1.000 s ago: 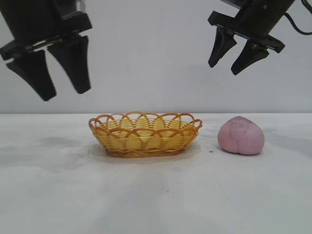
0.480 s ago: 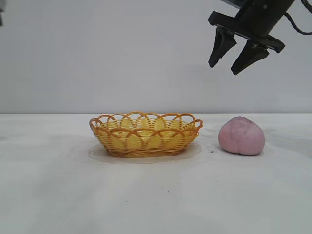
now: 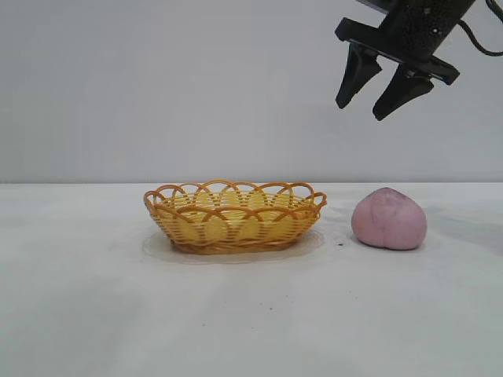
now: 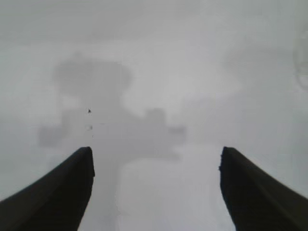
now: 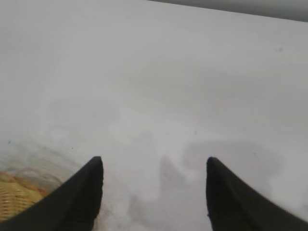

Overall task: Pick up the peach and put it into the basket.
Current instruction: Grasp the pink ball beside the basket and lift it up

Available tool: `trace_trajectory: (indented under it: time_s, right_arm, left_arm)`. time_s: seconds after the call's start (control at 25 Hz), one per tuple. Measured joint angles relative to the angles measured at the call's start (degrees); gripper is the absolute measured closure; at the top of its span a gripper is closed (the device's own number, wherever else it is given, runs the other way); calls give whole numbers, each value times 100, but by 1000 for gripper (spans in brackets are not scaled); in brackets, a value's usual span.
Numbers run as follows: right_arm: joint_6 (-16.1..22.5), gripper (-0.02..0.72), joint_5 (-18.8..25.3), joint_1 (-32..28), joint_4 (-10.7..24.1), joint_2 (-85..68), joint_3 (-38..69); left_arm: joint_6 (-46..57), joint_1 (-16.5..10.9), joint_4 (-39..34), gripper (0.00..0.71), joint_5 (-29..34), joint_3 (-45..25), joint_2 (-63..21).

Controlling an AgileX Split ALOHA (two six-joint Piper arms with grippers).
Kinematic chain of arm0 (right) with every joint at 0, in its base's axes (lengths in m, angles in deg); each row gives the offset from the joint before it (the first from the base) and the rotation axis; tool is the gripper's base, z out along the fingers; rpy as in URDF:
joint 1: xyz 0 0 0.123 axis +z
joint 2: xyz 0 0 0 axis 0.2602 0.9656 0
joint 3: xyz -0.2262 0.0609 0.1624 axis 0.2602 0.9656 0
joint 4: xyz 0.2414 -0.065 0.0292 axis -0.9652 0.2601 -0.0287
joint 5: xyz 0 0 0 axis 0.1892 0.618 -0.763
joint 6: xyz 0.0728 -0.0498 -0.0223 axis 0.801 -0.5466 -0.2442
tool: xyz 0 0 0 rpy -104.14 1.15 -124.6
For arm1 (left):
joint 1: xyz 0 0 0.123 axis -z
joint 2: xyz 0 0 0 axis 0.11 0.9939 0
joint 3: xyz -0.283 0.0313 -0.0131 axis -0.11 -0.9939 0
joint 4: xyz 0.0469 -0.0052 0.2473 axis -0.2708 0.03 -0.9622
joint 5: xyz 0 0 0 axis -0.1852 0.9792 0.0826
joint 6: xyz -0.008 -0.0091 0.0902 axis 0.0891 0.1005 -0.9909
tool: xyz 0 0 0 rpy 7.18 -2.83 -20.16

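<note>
The dull pink peach (image 3: 389,219) sits on the white table, right of the yellow-orange wicker basket (image 3: 234,215), a short gap between them. The basket looks empty. My right gripper (image 3: 362,105) hangs open and empty high above the gap between basket and peach. Its wrist view shows its open fingers (image 5: 154,163) over bare table, with a bit of the basket (image 5: 14,199) at the edge; the peach is out of that view. My left gripper is out of the exterior view; its wrist view shows it open (image 4: 156,156) over bare table.
The white table (image 3: 251,314) stretches all round the basket and peach, with a plain grey wall behind. The left arm's shadow falls on the table (image 4: 110,120) in the left wrist view.
My left gripper, hanging at the upper left a second ago, has gone out of the exterior view to the left. The right gripper, peach and basket have not moved.
</note>
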Motion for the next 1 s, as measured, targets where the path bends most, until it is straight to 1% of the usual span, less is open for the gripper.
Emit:
trace_trajectory:
  time_s: [0.24,0.44,0.64,0.84,1.0]
  right_arm:
    - [0,305,0,0,0,0,0]
    - [0,305,11,0,10,0,0]
    - [0,305,43,0,32,0,0]
    - [0,305,114,0,124,0,0]
    - [0,305,126,0,127,0,0]
  left_arm:
    - [0,0,197,184,35,-961,-1904]
    - [10,0,325,184,422,-1533,-3440]
    - [140,0,358,184,694,-2112,-4546]
    - [216,0,347,184,980,-2351,-5705]
    - [249,0,240,184,1155,-2478,-6661]
